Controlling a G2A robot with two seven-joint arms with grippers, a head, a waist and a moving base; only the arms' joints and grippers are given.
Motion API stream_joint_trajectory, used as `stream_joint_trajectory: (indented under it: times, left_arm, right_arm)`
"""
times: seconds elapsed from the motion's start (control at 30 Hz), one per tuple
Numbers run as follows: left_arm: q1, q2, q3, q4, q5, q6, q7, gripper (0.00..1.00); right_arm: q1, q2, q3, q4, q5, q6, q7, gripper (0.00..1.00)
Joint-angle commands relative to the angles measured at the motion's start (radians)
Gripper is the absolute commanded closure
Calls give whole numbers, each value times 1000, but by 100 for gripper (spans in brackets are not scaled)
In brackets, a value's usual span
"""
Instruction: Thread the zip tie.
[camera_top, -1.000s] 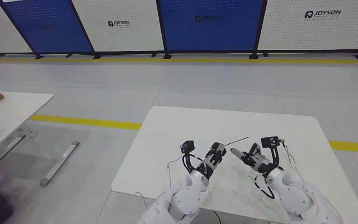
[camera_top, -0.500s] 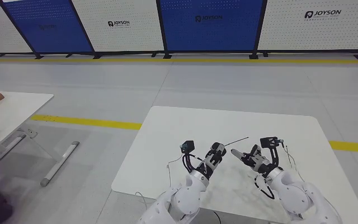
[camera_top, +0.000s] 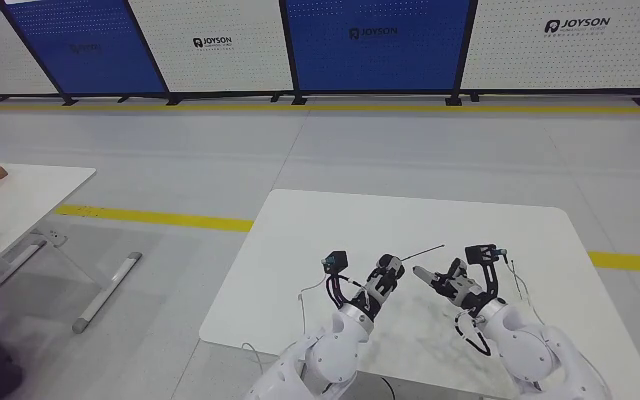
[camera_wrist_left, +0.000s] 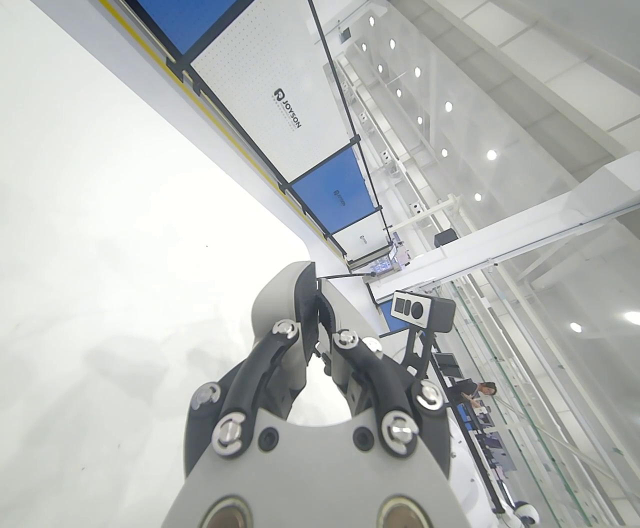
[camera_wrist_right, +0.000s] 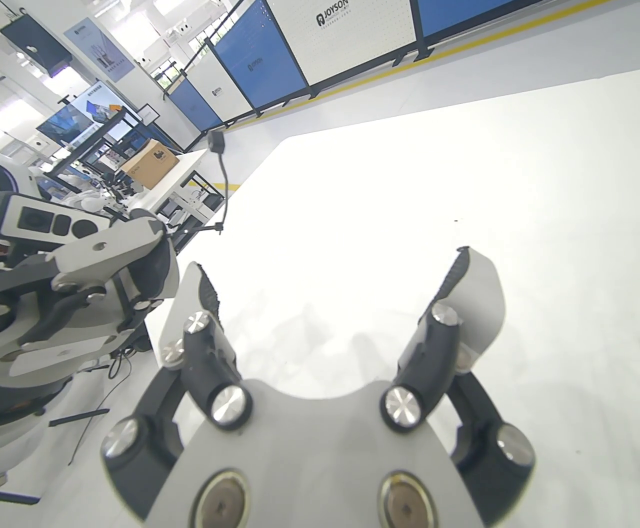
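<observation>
zip tie (camera_top: 420, 254): one; a thin black strip, sticking out from the left gripper's tips and hanging in the air above the table, slanting toward the right arm's side.
left gripper (camera_wrist_left: 316, 280): one; its jaws are pressing fully together on one end of the zip tie.
right gripper (camera_wrist_right: 332, 262): one; its jaws are standing wide apart, gripping nothing, hovering near the strip's free length.
table (camera_top: 330, 230): one, white.
handling (my judgement): it is looking very light, springy and smooth, so the free end is likely to flex away when nudged.
grip point (my judgement): I am favouring just behind the free tip, to keep it aimed. Which end carries the slot is too small to tell.
</observation>
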Motion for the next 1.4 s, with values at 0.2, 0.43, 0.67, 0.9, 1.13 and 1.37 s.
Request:
stream_joint_trajectory:
  times: [0.2,0.43,0.67,0.9,1.13,1.37]
  left_arm:
    - [0,0,0,0,0,0,0,100]
    - [0,0,0,0,0,0,0,100]
    - [0,0,0,0,0,0,0,100]
    - [0,0,0,0,0,0,0,100]
    - [0,0,0,0,0,0,0,100]
    - [0,0,0,0,0,0,0,100]
  right_arm:
    - [0,0,0,0,0,0,0,0]
    - [0,0,0,0,0,0,0,0]
    - [0,0,0,0,0,0,0,0]
    - [11,-4,-3,27,14,12,10,0]
    - [37,-10,-17,50,42,31,54,0]
    - [33,-13,-17,49,64,25,46,0]
